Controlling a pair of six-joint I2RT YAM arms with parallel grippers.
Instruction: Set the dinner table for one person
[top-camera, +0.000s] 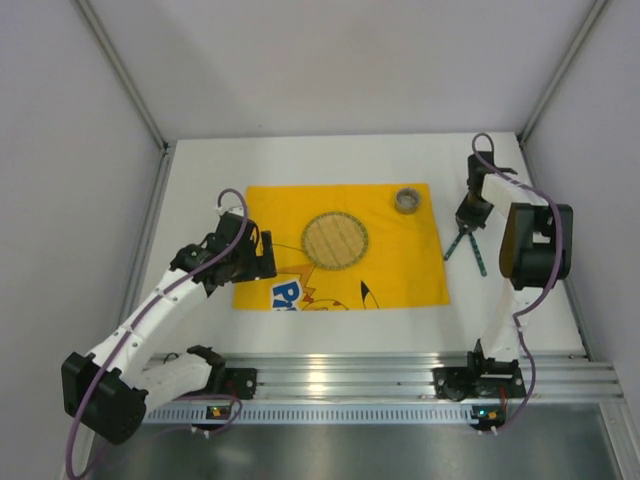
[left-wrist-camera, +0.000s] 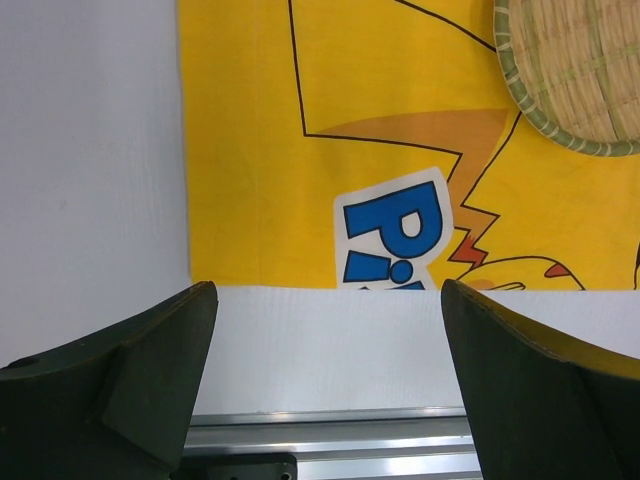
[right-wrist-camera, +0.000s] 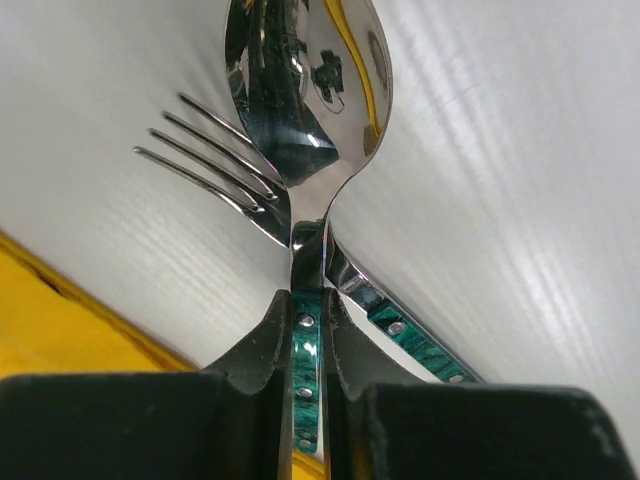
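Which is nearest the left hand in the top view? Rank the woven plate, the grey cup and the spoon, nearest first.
1. Woven plate, mid-mat, just right of the left hand.
2. Grey cup, at the mat's far right corner.
3. Spoon, off the mat to the right, gripped in the right hand.

Bright, diffuse overhead light; shadows are faint and soft. Glare patches sit on the aluminium rail (top-camera: 330, 377). The spoon (right-wrist-camera: 305, 90) mirrors sharp reflections, the white surface (right-wrist-camera: 520, 180) shows bright streaks, and the right hand (right-wrist-camera: 310, 325) is blurred at its near edge.
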